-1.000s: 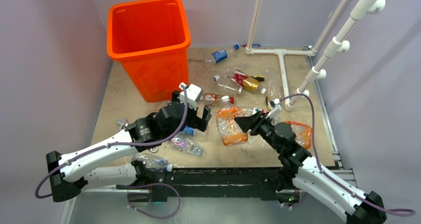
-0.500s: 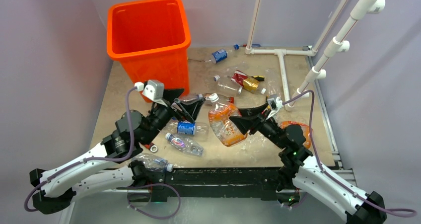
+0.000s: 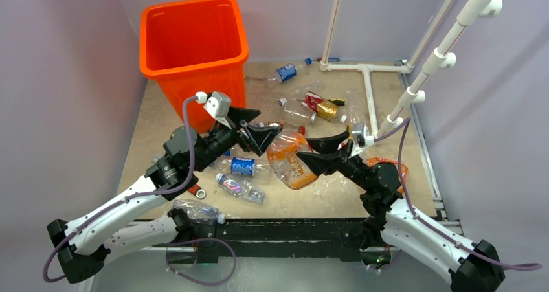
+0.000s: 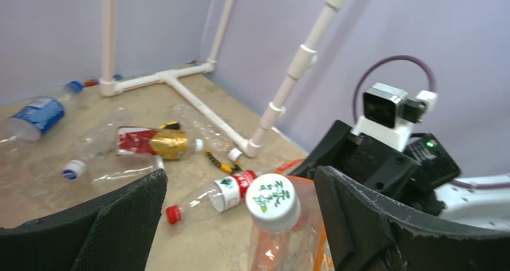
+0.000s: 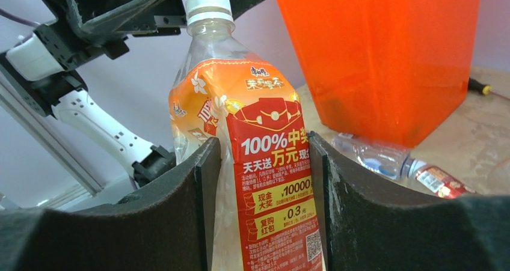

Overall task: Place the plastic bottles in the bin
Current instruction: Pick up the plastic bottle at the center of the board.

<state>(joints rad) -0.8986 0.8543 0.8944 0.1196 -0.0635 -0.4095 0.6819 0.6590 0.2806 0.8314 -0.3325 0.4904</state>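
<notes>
The right gripper (image 5: 263, 143) is clenched on the orange-labelled bottle (image 5: 252, 163). Its two fingers (image 5: 198, 187) press against the bottle's sides at the red part of the label, and the white cap (image 5: 207, 6) sticks out well past the fingertips. From above, the bottle is tilted, its cap end pointing away from this gripper toward the other arm. Whether its base touches the table (image 3: 162, 123) cannot be told.

The left gripper (image 3: 261, 129) is released, jaws spread wide. In its wrist view the cap sits between the fingers, nearer one than the other, touching neither.

The bin (image 3: 194, 68) stands upright just behind the left gripper, and beyond the held bottle as the right gripper sees it.

Beneath the left gripper a Pepsi bottle (image 3: 244, 166) lies on the table, with a small clear bottle (image 3: 239, 188) further back toward the arm bases. Ahead of the left gripper's fingers lie a red-capped bottle (image 4: 210, 197), a crushed red-and-gold bottle (image 4: 150, 143) and, farther off, a second Pepsi bottle (image 4: 36, 115) near the white pipe frame (image 4: 180, 88).
</notes>
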